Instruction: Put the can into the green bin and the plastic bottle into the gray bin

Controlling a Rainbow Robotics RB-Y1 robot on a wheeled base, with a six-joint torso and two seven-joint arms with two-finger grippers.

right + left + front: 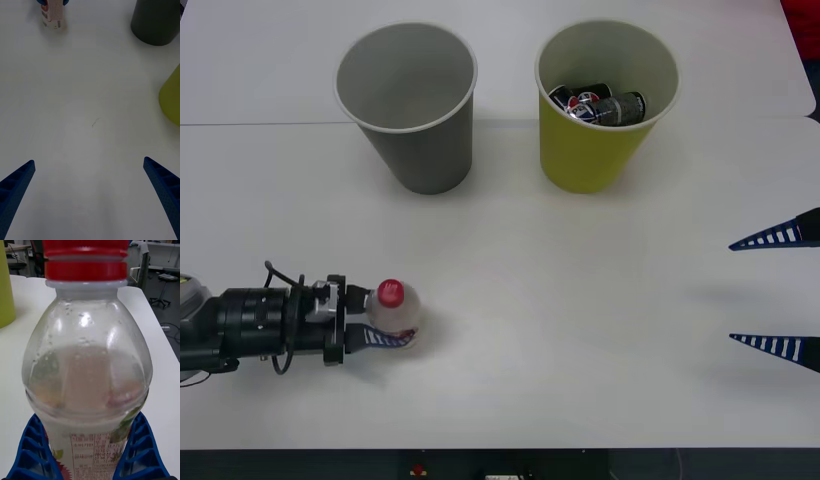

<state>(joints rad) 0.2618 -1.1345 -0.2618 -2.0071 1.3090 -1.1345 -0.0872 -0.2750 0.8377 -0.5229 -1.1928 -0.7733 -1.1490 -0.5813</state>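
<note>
**Bottle pinched low on desk, gray bin waiting**

Plastic bottle (393,309) stood upright on the near left of the desk (580,330), red cap up, well apart from both bins. Clamped across the label, below the shoulder, by the ribbed blue fingers (35,453) of the left pincer (385,336), coming in from the left edge, low and level. Looked mostly empty, droplets inside, so judged light; thin clear wall, likely to dent under a hard squeeze, smooth and a bit slippery. Label band judged the better hold: straighter sides, less chance of squirting out than at the rounded shoulder. Top-heavy tilt possible on lift, given the low grip.

Gray bin (408,105) at the far side, left of centre, open and bare inside. Green bin (600,105) just to its right, apart from it, with dark cans (600,105) already lying inside. Can half judged done; bottle half pending.

Right pincer (777,292) spread wide at the right edge, holding nothing, idle.
</note>
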